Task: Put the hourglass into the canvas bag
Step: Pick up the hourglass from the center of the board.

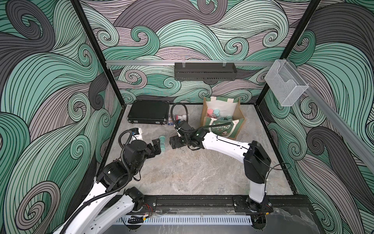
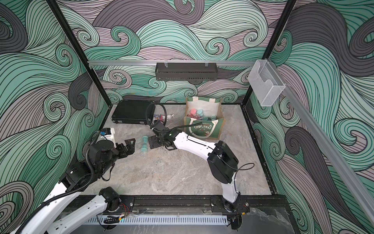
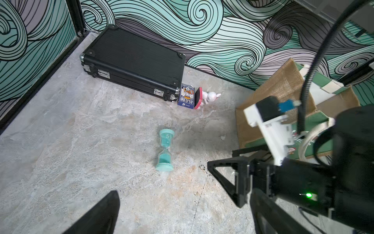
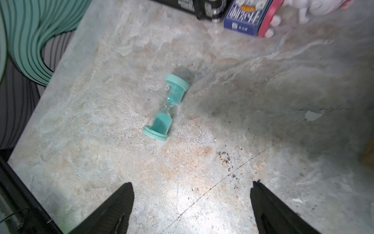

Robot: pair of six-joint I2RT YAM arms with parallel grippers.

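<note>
Your right gripper (image 4: 192,182) is spread wide and empty, tips low over the table (image 4: 293,202). Just ahead of that gap, not yet inside it, lies the hourglass (image 4: 166,106). It's flat on its side, its long axis running away from the fingertips and a touch skewed, so the closing line should cross its waist.

In both top views the hourglass sits between the two claws. Your left gripper (image 2: 129,145) looks parted and empty too, but it's higher up and clearly farther off. And the right one is on the bag's side, so I'd take it with that.

The canvas bag (image 1: 221,129) stands mouth-up behind your right forearm, pastel-capped things already inside. Mind its front rim and handles, and your own cable (image 1: 214,126) draped across its front. The black case (image 1: 148,111) sits well apart, and there's bare table nearer the arm bases.
</note>
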